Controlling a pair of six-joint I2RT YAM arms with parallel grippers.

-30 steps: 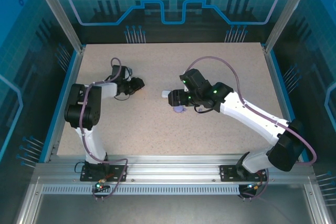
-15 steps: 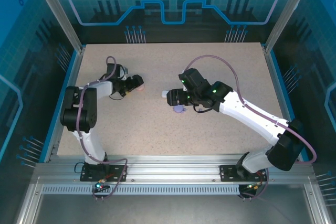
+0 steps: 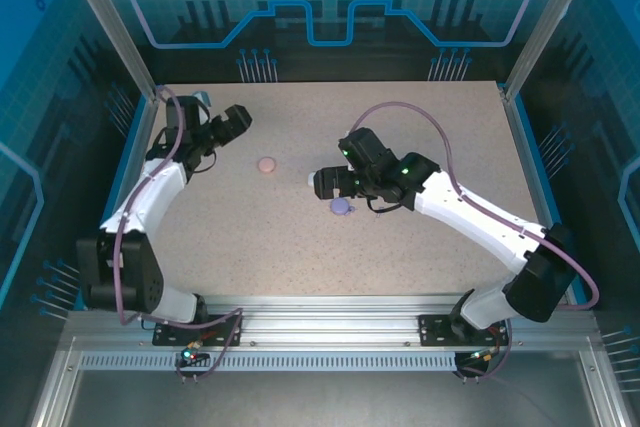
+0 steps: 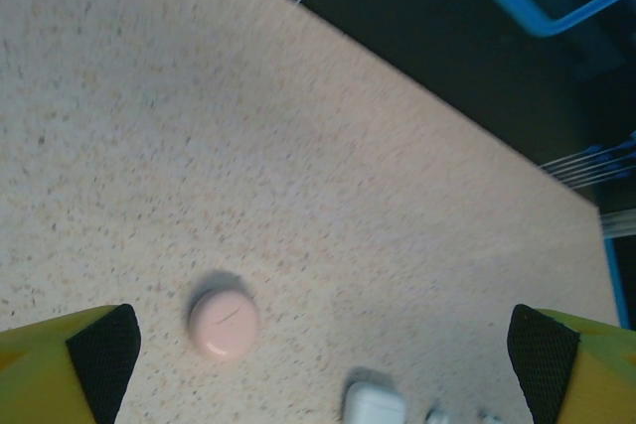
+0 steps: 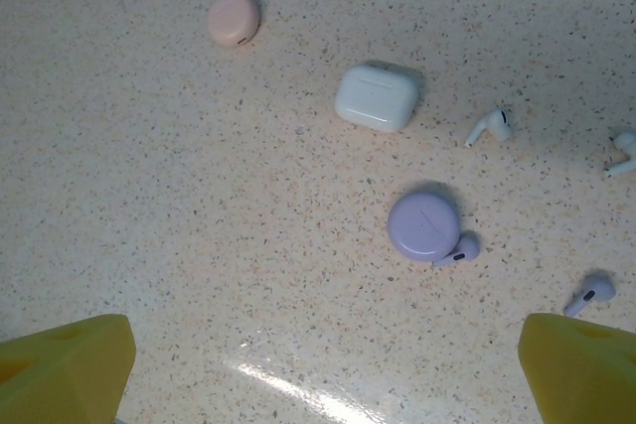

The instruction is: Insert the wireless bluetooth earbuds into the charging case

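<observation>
After left fingers (image 4: 99,354) spread and withdrew, pink case (image 3: 266,164) lies alone; right fingers (image 5: 70,364) spread.

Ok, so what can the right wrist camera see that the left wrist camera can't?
Right wrist extras: the purple case with a purple earbud touching it, and a second purple earbud lying apart. Left wrist extras: the far edge of the table, with dark space beyond it. Shared: the pink case and the white case.
</observation>
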